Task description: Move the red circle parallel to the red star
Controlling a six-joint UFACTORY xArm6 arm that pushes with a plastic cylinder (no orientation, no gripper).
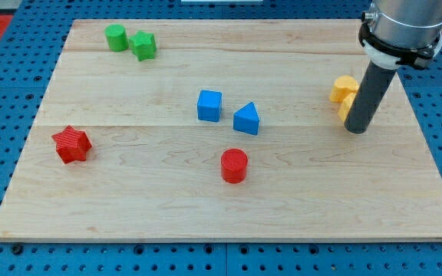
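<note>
- Our red circle [234, 165] stands upright, round, no long axis, below the blue triangle [246, 119].
- Red star [71, 144] far left of it; bare board [129, 207] between.
- My tip [356, 129], no pincer, far right by the yellow blocks [344, 93].

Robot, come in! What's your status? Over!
My tip beside yellow blocks, view's right. Red circle untouched, right of red star. Path clear.

The wooden table [206, 215] carries two red blocks, a star-shaped block [71, 144] and a round cylinder block [234, 165]; two blue blocks, a cube [209, 106] and a triangular block [246, 119]; two green blocks, a round cylinder [116, 37] and a star-like block [143, 45]; and two yellow blocks [343, 89] of unclear shape.
</note>
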